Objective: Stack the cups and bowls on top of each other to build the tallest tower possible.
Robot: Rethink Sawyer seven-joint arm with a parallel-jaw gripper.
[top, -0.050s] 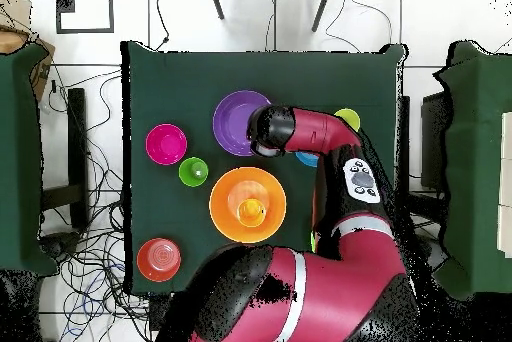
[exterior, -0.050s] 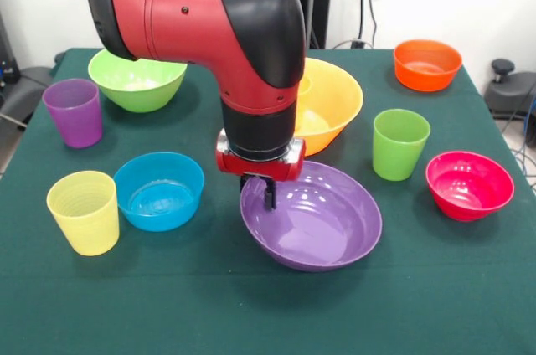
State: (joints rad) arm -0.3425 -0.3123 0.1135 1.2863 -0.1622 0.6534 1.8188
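At the table's middle, the gripper [exterior, -0.050s: 270, 192] is pinching the purple bowl [exterior, -0.050s: 318, 219] by its rim, tilting it beside the large orange-yellow bowl [exterior, -0.050s: 333, 100], which is holding an orange cup [top, -0.050s: 250, 211]. Nothing else is stacking yet: six bowls and four cups are showing, mostly standing apart.

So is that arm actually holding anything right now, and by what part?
Yes, it seems so: the gripper is clamped on the left rim of the purple bowl, which sits tilted as if lifted by that edge.
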